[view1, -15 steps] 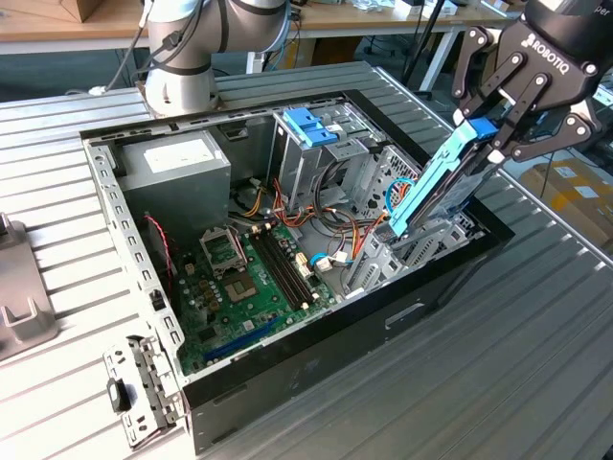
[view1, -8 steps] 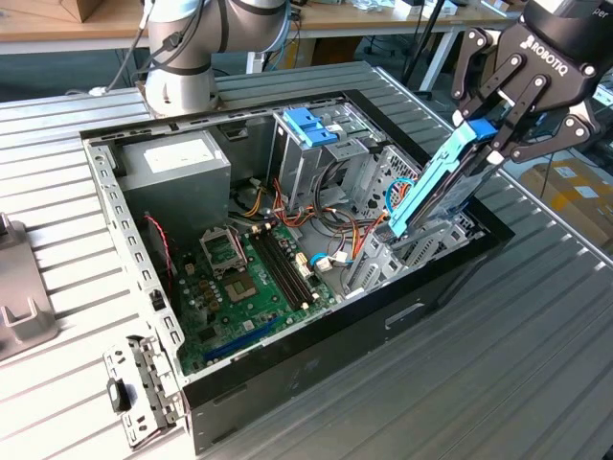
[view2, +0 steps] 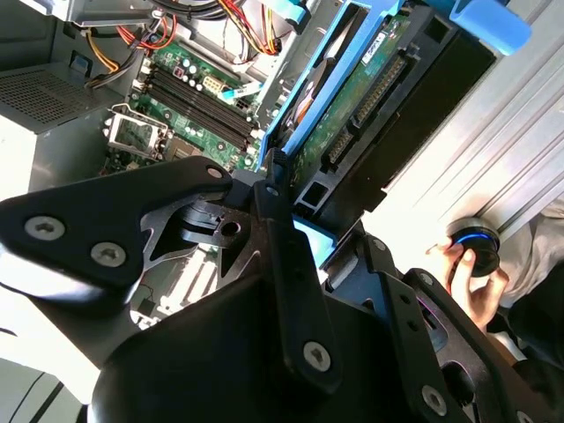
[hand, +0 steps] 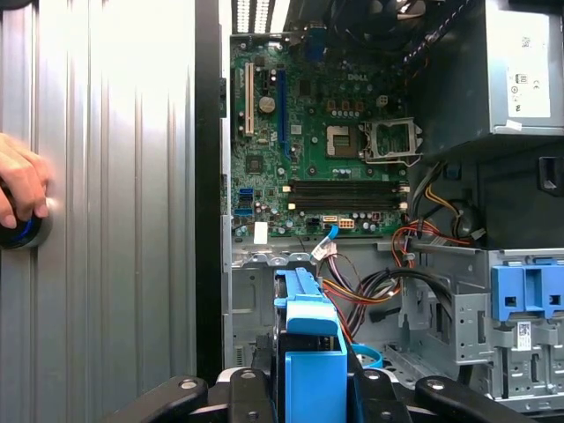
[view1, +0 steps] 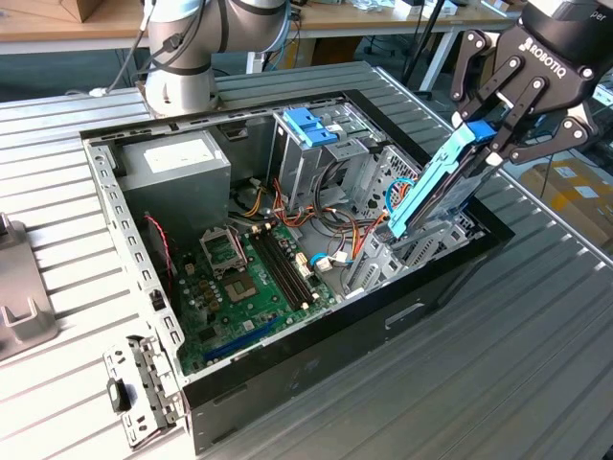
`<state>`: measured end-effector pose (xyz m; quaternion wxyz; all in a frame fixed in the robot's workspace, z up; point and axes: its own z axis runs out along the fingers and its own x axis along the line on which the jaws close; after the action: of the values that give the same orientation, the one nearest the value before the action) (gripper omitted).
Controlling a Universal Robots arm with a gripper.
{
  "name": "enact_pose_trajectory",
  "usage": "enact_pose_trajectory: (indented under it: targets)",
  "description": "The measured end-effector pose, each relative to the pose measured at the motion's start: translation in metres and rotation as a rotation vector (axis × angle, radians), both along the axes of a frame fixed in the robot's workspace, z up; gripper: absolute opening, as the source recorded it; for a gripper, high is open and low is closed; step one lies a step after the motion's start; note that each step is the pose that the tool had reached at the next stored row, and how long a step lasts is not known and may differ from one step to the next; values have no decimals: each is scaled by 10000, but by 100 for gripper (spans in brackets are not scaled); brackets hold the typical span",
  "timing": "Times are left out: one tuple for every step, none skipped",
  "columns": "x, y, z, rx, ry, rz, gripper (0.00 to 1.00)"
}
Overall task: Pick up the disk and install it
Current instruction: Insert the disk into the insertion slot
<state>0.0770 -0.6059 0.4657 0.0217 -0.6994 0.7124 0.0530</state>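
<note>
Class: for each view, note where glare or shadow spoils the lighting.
Exterior view: even light, mild shadow inside the open black computer case. Second wrist view: ribbed metal table bleaches white beside the dark grey, blue-railed disk. First wrist view: glare whitens that table.

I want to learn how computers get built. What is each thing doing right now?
computer case: open, insides showing.
disk: tilted, lower end down in the computer case.
gripper: shut on the disk.
processor socket: bare, no cooler on it.
blue-topped cage: standing upright.
hand: resting on a round knob.
</note>
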Motion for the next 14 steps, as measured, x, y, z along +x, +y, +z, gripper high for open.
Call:
enact_pose_trajectory:
  targets:
    - [0,0,-1,0,0,0,37]
    - [0,0,-3,0,1,0,37]
    - [0,0,-5,0,0,0,37]
    - [0,0,-7,0,0,0,37]
    - [0,0,-9,-1,0,0,37]
    - [0,0,-12,0,0,0,37]
    - [0,0,-16,1,0,0,37]
    - [0,0,-19,0,0,0,37]
    - [0,0,-22,0,0,0,37]
    - [-1,0,-24,0,0,0,37]
    - [0,0,-28,-1,0,0,37]
    - [0,0,-31,0,0,0,37]
    - [0,0,-33,0,0,0,37]
    - [0,0,-37,-1,1,0,37]
